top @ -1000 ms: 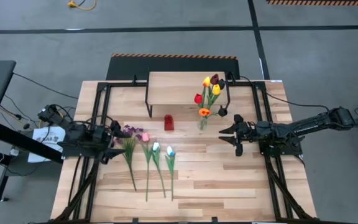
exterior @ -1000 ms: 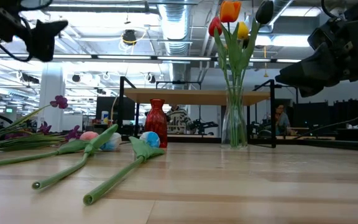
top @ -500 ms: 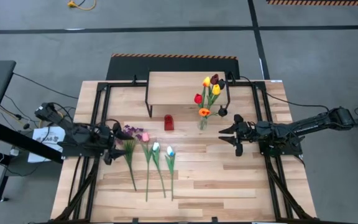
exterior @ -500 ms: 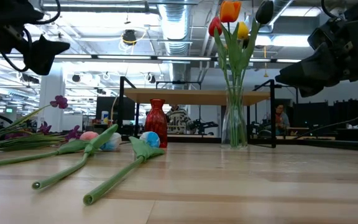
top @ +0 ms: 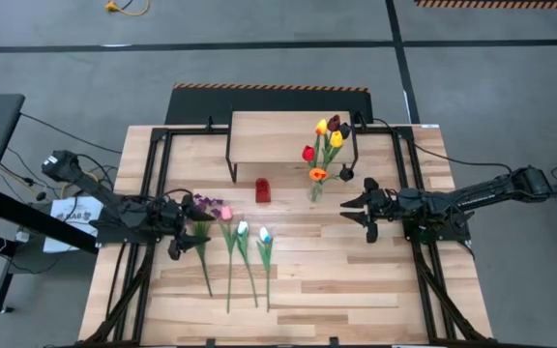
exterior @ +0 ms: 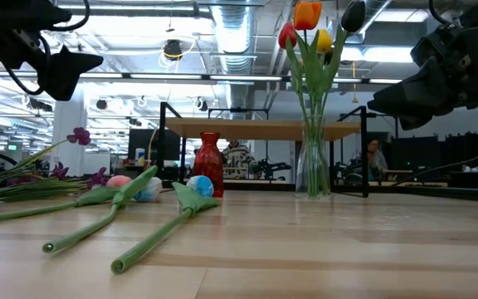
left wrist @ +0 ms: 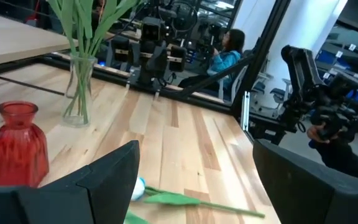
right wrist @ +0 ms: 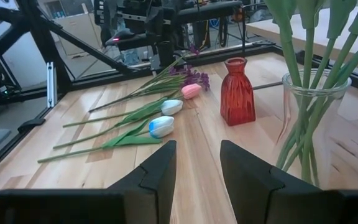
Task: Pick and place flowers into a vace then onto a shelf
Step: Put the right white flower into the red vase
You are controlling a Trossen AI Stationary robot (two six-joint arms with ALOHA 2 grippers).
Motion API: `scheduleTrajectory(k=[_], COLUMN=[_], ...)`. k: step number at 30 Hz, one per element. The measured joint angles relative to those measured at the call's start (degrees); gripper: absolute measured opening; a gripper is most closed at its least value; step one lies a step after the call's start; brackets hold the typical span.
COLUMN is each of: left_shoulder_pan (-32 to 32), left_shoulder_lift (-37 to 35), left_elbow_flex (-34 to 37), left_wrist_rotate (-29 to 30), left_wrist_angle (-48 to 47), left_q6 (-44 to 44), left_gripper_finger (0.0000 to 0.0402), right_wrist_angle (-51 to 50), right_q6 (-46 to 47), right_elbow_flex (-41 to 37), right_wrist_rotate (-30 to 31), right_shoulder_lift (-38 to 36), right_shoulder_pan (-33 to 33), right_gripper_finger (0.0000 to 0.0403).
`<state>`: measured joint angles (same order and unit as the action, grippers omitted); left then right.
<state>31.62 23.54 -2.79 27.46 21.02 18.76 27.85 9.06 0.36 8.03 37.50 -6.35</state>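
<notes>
Four loose long green-stemmed artificial flowers [top: 230, 253] lie flat on the light plank tabletop [top: 356, 280] near its left edge, stems running toward the front edge, blooms toward the low wood-topped black-legged shelf [top: 269, 130] at the rear. At least six more stand upright in a clear glass vase [top: 315, 188] just before the shelf. The left hand [top: 176, 238] hovers wide open over the purple sprig; the right hand [top: 364, 211], partly open, holds nothing
</notes>
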Motion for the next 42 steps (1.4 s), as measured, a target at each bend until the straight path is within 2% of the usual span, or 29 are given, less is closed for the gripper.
scheduleTrajectory(k=[4, 14, 21, 32, 36, 42], left_shoulder_pan=[-0.49, -1.07, -1.07, -1.07, -1.07, -1.01], left_shoulder_lift=[5.28, 19.97, 35.86, 58.51, 63.22, 67.95], left_elbow_flex=[-0.37, -8.5, -14.68, -30.43, -35.67, -42.88], left_wrist_rotate=[1.87, 9.77, 10.86, 10.75, 10.78, 10.78], left_wrist_angle=[4.59, 4.71, 6.64, 6.78, 3.11, -8.99], left_q6=[0.35, 3.3, 8.01, 11.04, 12.96, 22.47], left_gripper_finger=[0.0302, 0.0302, 0.0302, 0.0302, 0.0302, 0.0302], right_wrist_angle=[-0.16, -0.85, -0.83, -0.82, -0.8, -0.8], right_q6=[-0.02, -0.01, 0.82, 1.36, 1.18, 1.13], right_elbow_flex=[0.0, 0.0, 0.0, 0.0, 0.0, 0.0], right_wrist_rotate=[-0.02, -0.04, -0.08, -0.08, -0.04, -0.06], right_shoulder_lift=[0.0, 0.0, 0.0, 0.0, 0.0, 0.0], right_shoulder_pan=[0.0, 0.02, 0.0, 0.11, 0.11, 0.11], right_gripper_finger=[0.0118, 0.0118, 0.0118, 0.0118, 0.0118, 0.0118])
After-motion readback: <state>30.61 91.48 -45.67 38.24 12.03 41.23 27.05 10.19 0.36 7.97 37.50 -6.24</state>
